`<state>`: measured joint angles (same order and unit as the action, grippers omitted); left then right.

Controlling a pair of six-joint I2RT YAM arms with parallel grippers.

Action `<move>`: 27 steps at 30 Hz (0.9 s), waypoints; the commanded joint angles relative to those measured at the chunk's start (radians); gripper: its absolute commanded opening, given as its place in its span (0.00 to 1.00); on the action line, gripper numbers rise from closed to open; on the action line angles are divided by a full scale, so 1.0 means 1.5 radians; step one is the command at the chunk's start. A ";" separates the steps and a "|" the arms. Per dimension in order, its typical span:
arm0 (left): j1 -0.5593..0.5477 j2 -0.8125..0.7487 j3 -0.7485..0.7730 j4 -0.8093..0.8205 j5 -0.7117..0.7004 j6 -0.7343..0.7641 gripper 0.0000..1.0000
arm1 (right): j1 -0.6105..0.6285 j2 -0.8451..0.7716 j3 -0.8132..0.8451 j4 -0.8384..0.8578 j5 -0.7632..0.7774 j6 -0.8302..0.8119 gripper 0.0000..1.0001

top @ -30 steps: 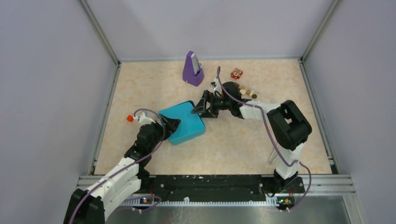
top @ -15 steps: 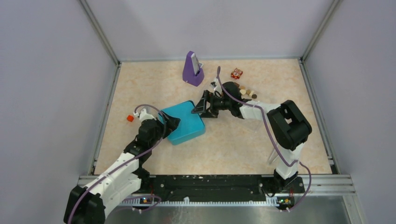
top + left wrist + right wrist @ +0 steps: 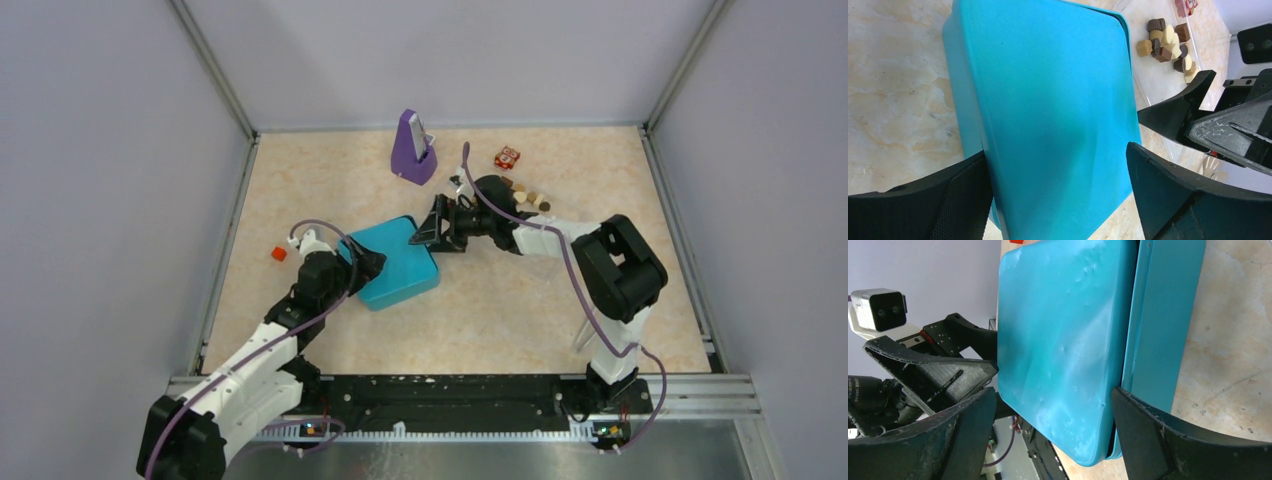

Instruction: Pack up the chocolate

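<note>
The chocolate (image 3: 530, 198) lies in a small heap of brown and cream pieces right of centre; the left wrist view shows this chocolate (image 3: 1168, 42) beyond the box. A teal box (image 3: 398, 265) with its lid on sits mid-table. My left gripper (image 3: 368, 265) is open, its jaws straddling the near-left end of the box (image 3: 1048, 100), with a gap at the right finger (image 3: 1173, 190). My right gripper (image 3: 425, 232) is open around the far-right corner. In the right wrist view one finger (image 3: 1158, 430) rests at the seam between the lid (image 3: 1063, 340) and the base (image 3: 1163, 315).
A purple stand (image 3: 413, 150) is at the back, a red-and-white cube (image 3: 507, 157) behind the heap, and a small orange piece (image 3: 278, 254) left of the box. The chocolate sits on what looks like a clear tray (image 3: 1148, 80). Metal rails edge the table.
My left jaws have widened slightly and the left wrist has shifted a little towards the box. The box and the right arm have stayed put.
</note>
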<state>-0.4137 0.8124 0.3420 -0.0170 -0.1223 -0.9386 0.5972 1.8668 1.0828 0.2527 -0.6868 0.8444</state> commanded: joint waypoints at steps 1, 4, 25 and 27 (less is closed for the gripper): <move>0.003 0.018 0.028 -0.078 -0.017 0.045 0.99 | 0.006 -0.012 0.016 -0.013 0.010 -0.002 0.84; 0.003 0.036 0.054 -0.097 -0.021 0.070 0.99 | 0.006 -0.013 0.015 -0.012 0.011 -0.001 0.84; 0.003 0.137 0.154 -0.203 -0.042 0.118 0.99 | 0.007 -0.007 0.024 -0.017 0.011 0.000 0.84; 0.003 0.136 0.151 -0.194 -0.038 0.112 0.99 | 0.007 -0.006 0.026 -0.018 0.011 0.000 0.84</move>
<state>-0.4129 1.0130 0.5392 -0.3340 -0.1764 -0.7685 0.5987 1.8668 1.0832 0.2443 -0.6868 0.8597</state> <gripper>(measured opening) 0.987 0.838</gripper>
